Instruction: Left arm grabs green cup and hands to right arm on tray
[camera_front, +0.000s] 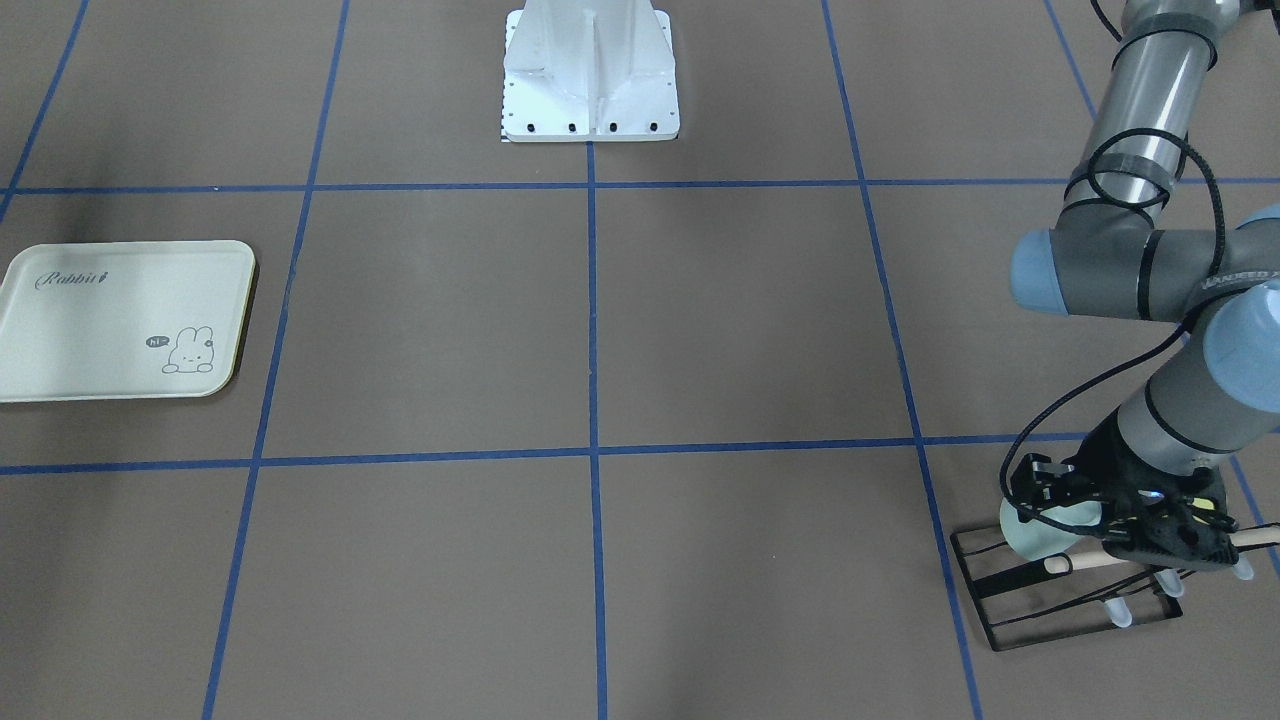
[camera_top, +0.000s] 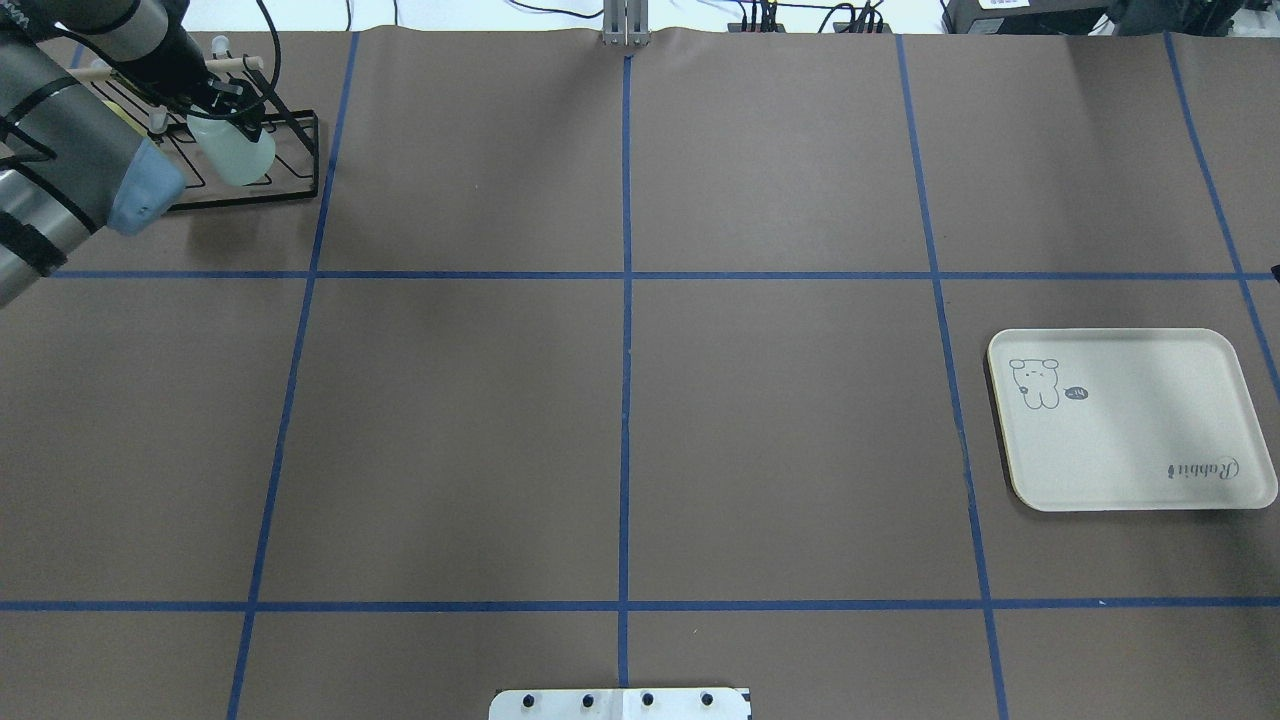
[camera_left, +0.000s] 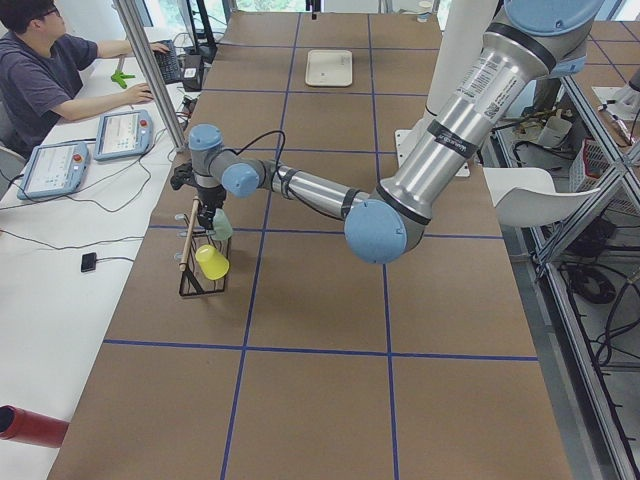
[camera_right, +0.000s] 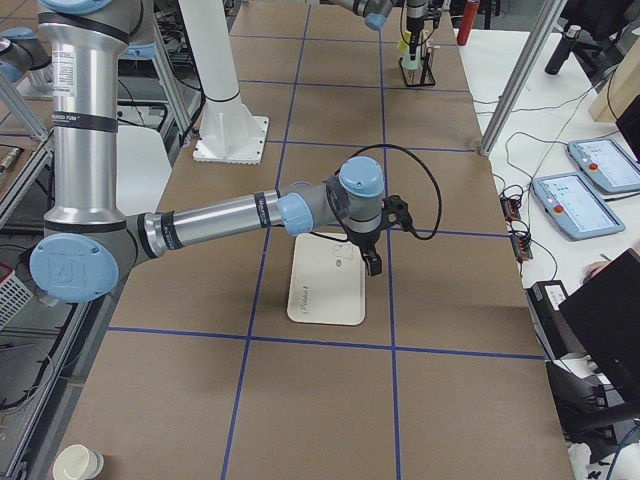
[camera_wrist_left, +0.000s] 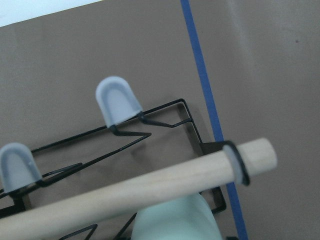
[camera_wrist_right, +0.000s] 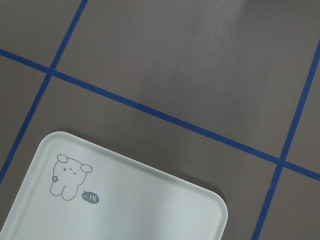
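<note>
The green cup (camera_front: 1032, 532) sits on a black wire rack (camera_front: 1010, 605) at the table's far left corner, under a wooden dowel (camera_wrist_left: 125, 192). It also shows in the overhead view (camera_top: 240, 155) and the left wrist view (camera_wrist_left: 175, 220). My left gripper (camera_front: 1050, 500) is down on the cup, and its fingers look shut against its upper end. The cream tray (camera_top: 1130, 420) with the bunny drawing lies on the right side. My right gripper (camera_right: 372, 262) hovers over the tray (camera_right: 325, 285); it is open.
A yellow-green cup (camera_left: 212, 262) hangs on the same rack beside the green one. Grey-capped rack pegs (camera_wrist_left: 117, 100) stick up close to my left gripper. The white robot base (camera_front: 590, 80) stands mid-table. An operator (camera_left: 40, 70) sits beyond the rack side.
</note>
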